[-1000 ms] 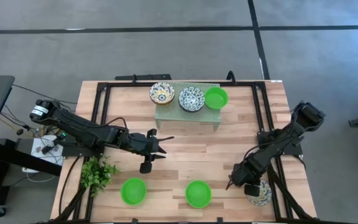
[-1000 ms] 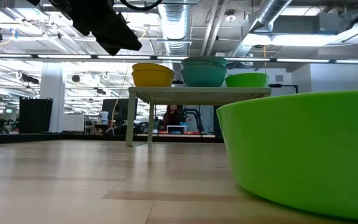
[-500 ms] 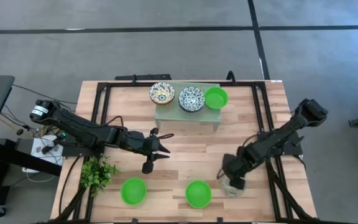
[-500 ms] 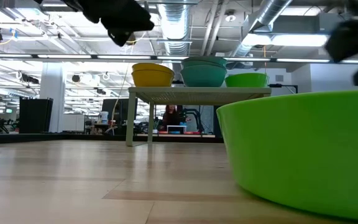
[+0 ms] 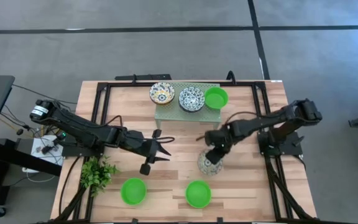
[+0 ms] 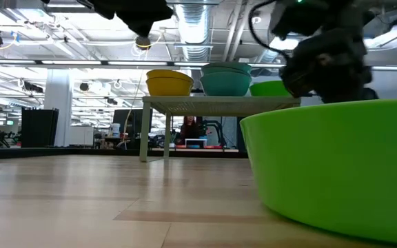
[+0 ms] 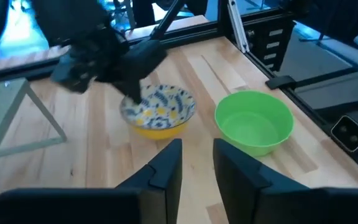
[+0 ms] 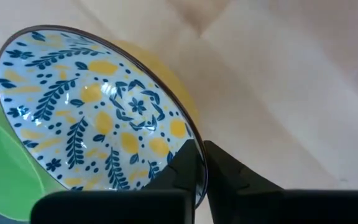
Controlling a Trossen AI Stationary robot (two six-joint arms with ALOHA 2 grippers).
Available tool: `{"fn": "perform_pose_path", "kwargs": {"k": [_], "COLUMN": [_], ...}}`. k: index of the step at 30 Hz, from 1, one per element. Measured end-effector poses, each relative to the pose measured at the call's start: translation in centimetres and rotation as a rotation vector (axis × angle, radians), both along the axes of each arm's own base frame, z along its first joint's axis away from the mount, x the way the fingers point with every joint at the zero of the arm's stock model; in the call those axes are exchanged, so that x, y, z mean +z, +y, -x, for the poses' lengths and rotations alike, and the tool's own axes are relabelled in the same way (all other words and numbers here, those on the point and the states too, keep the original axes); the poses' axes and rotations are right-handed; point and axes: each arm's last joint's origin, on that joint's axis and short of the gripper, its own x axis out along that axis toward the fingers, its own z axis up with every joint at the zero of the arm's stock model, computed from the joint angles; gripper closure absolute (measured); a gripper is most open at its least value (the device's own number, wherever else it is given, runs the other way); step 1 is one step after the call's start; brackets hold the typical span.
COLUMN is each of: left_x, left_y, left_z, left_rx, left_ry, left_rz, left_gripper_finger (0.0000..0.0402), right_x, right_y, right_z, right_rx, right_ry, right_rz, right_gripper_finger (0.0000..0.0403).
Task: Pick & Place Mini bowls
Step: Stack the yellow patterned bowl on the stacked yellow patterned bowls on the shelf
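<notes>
A mini bowl, yellow outside with a blue and yellow floral pattern inside point(image 5: 207, 164) point(image 7: 159, 111), hangs from my right gripper point(image 5: 215, 151) point(image 8: 202, 163), which is shut on it over the table's middle. My left gripper point(image 5: 165, 148) point(image 7: 197, 167) stands open to the left of it, with nothing between its fingers. Two stacks of patterned mini bowls point(image 5: 161, 93) point(image 5: 191, 98) and a green one point(image 5: 216, 98) sit on the pale green rack point(image 5: 188, 116). Two more green mini bowls point(image 5: 133, 191) point(image 5: 198, 193) rest on the table near its front edge. My right gripper pinches the bowl's rim point(image 8: 193, 144), one finger point(image 8: 185, 167) inside the bowl and one point(image 8: 229, 171) outside. The fingers come from above, slanting down. The bowl hangs tilted below them and looks clear of the table.
A small leafy plant point(image 5: 98, 173) stands at the table's near left. Black frame rails point(image 5: 263, 134) run along both sides. In the low view the near green bowl point(image 6: 336, 172) fills the right foreground. Bare wood lies between the rack and the front bowls.
My right gripper has swung from the table's near right corner toward the left and a little farther back, carrying the patterned bowl off that corner to the table's middle. My left gripper has rolled a little in place.
</notes>
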Motion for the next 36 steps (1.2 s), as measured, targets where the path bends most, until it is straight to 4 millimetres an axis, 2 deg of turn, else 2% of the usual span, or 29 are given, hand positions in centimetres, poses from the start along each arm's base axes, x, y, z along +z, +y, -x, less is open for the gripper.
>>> {"fn": "perform_pose_path", "kwargs": {"k": [6, 12, 16, 20, 25, 30, 36], "left_x": [-1.0, -3.9, -4.4, -5.8, -6.3, -6.9, -8.8], "left_y": [-0.2, -0.9, -1.3, -1.9, -2.0, -1.4, -1.3], "left_z": [-0.9, -3.0, -5.3, -7.3, -9.5, -11.2, -12.0], "left_rx": [-0.035, -0.112, -0.108, -0.145, -0.153, -0.133, -0.185], "left_ry": [-0.015, -0.034, -0.049, -0.022, -0.028, -0.024, 0.017], "left_rz": [-0.093, -0.277, -0.305, -0.38, -0.431, -0.432, -0.443], "left_gripper_finger": [0.0275, 0.0227, 0.0207, 0.0202, 0.0203, 0.0205, 0.0218], "right_x": [0.1, 0.1, -0.3, -1.1, -1.5, -1.2, -0.8], "right_y": [-2.5, -3.3, -3.3, -3.3, -3.2, -3.6, -4.3], "right_z": [-0.2, -0.3, -0.3, -0.7, -1.0, -1.4, -1.8], "right_rx": [-0.075, -0.101, -0.102, -0.091, -0.052, -0.025, -0.003], "right_ry": [0.005, 0.004, 0.026, 0.053, 0.058, 0.042, -0.003], "right_rz": [-0.036, -0.039, -0.037, -0.047, -0.063, -0.052, -0.043], "right_gripper_finger": [0.039, 0.0392, 0.0381, 0.0386, 0.0391, 0.0357, 0.0325]}}
